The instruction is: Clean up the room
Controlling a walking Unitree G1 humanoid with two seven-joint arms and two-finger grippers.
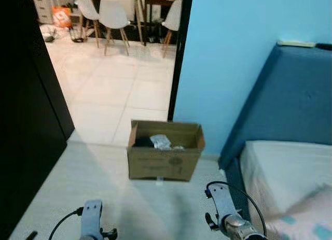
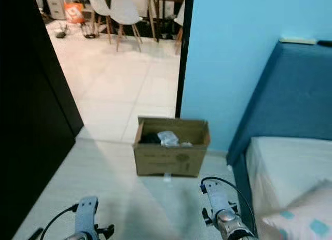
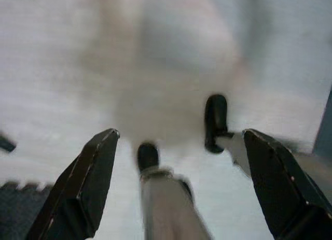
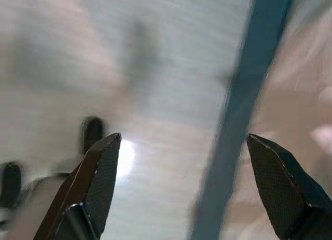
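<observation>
An open cardboard box (image 1: 164, 156) stands on the pale floor just inside the doorway, with dark cloth and a crumpled silvery-white item (image 1: 161, 141) inside it. A small white scrap (image 1: 160, 182) lies on the floor at the box's front. Both arms hang low at the bottom edge of the head view: the left wrist (image 1: 92, 219) and the right wrist (image 1: 224, 209). In the left wrist view the left gripper (image 3: 179, 183) is open over the floor, holding nothing. The right gripper (image 4: 184, 188) is also open and empty, above the floor beside the bed's blue frame (image 4: 244, 95).
A blue bed (image 1: 290, 110) with a white mattress (image 1: 285, 172) and a pillow (image 1: 306, 214) fills the right side. A dark wardrobe (image 1: 26, 121) stands on the left. Beyond the doorway lies a tiled room with white chairs (image 1: 111, 17) and a table.
</observation>
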